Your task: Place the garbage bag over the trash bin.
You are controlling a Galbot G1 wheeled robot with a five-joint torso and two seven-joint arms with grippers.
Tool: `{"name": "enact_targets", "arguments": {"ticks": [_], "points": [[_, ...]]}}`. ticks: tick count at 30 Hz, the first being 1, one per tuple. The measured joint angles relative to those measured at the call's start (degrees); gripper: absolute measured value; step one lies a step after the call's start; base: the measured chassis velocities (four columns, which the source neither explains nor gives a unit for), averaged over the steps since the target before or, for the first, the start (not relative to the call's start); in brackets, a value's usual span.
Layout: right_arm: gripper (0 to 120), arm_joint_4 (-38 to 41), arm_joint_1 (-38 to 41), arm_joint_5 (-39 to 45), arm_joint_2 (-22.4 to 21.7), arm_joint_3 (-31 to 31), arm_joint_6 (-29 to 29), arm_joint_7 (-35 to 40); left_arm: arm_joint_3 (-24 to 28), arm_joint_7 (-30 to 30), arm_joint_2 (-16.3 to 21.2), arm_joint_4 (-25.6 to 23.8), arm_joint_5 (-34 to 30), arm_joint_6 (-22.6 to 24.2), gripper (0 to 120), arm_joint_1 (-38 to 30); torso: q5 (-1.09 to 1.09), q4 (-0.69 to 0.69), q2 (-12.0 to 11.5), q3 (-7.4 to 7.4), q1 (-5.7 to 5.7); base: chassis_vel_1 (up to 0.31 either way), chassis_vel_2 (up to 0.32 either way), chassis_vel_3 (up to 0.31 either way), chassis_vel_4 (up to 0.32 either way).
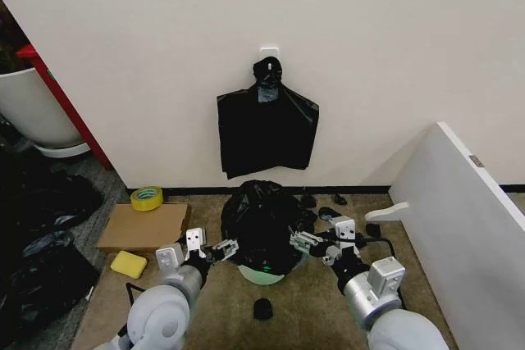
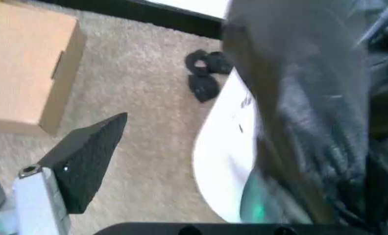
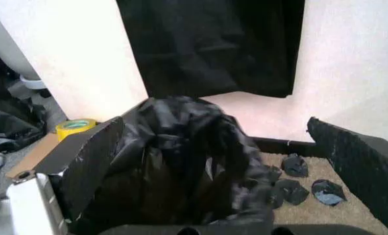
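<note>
The trash bin [image 1: 263,271] stands on the carpet in front of me, a white bucket with a green label low on its wall. The glossy black garbage bag [image 1: 261,219] is draped over its top and most of its sides. My left gripper [image 1: 223,247] is at the bag's left side. In the left wrist view one black finger [image 2: 86,159] stands well off from the bin wall [image 2: 223,156] and the bag [image 2: 311,117]. My right gripper [image 1: 300,240] is at the bag's right side, open. Its fingers [image 3: 83,161] stand wide apart beside the bag [image 3: 181,161].
A flat black bag bundle [image 1: 267,125] hangs on the wall behind. A cardboard box [image 1: 143,225], yellow tape roll [image 1: 147,197] and yellow sponge [image 1: 129,264] lie at the left. Small black lumps [image 1: 263,309] dot the carpet. A white panel [image 1: 459,211] leans at the right, a large white pot [image 1: 33,108] far left.
</note>
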Motion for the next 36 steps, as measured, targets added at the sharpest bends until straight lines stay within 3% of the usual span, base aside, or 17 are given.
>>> {"name": "enact_targets", "arguments": {"ticks": [2, 5, 9, 17, 22, 25, 27, 29, 31, 36], "points": [[100, 0.1, -0.2, -0.2, 0.1, -0.1, 0.1, -0.1, 0.4, 2.5, 0.0, 1.2, 1.5, -2.2, 100, -0.1, 0.00, 0.01, 0.0, 0.00, 0.00, 0.000, 0.000, 0.000, 0.000], [100, 0.4, -0.5, -0.4, 0.5, -0.3, 0.1, -0.5, 1.2, 10.3, 0.0, 2.7, 2.0, -10.0, 100, -0.1, 0.01, 0.00, 0.0, 0.00, 0.00, 0.000, 0.000, 0.000, 0.000], [100, 0.5, -1.0, -0.9, 0.9, -0.5, 0.1, -0.6, 1.7, 14.2, -0.3, 3.2, 2.4, -15.7, 100, 0.2, 0.00, 0.00, 0.0, 0.00, 0.00, 0.000, 0.000, 0.000, 0.000], [100, 0.6, -1.7, -1.3, 1.4, -0.4, 0.4, -0.7, 0.8, 15.8, 0.1, 1.4, 3.7, -19.8, 100, 1.7, 0.01, 0.00, 0.0, 0.00, 0.00, 0.000, 0.000, 0.000, 0.000], [100, 0.4, -2.2, -2.7, 2.2, 0.1, 2.3, -1.1, -1.2, 16.1, -0.1, -0.1, 11.2, -23.0, 100, 4.5, 0.00, 0.00, 0.0, 0.00, 0.00, 0.000, 0.000, 0.000, 0.000], [100, -3.8, -4.8, -9.8, 6.1, 2.2, 15.1, -4.0, -6.7, 16.1, -2.6, -3.4, 24.0, -30.3, 100, 11.2, -0.02, -0.01, 0.0, -0.01, 0.00, 0.000, 0.000, 0.000, 0.000], [100, -4.2, -5.0, -10.2, 6.5, 2.4, 15.9, -4.1, -7.0, 16.1, -2.8, -3.5, 24.6, -30.7, 100, 11.7, -0.01, -0.01, 0.0, -0.01, 0.00, 0.000, 0.000, 0.000, 0.000], [100, -8.7, -6.8, -16.7, 10.9, 4.5, 25.7, -6.6, -11.2, 16.6, -5.8, -5.2, 31.6, -34.8, 100, 16.7, -0.01, 0.00, 0.0, -0.01, 0.00, 0.000, 0.000, 0.000, 0.000], [100, -11.7, -7.9, -21.2, 14.0, 6.5, 31.5, -7.8, -13.8, 17.1, -8.3, -6.2, 35.0, -37.2, 100, 19.5, 0.02, 0.02, 0.0, -0.01, 0.00, 0.000, 0.000, 0.000, 0.000], [100, -15.0, -10.6, -27.7, 18.6, 10.6, 39.5, -9.3, -17.6, 17.6, -12.3, -7.8, 39.1, -40.9, 100, 24.0, 0.02, 0.00, 0.0, -0.01, 0.00, 0.000, 0.000, 0.000, 0.000]]}}
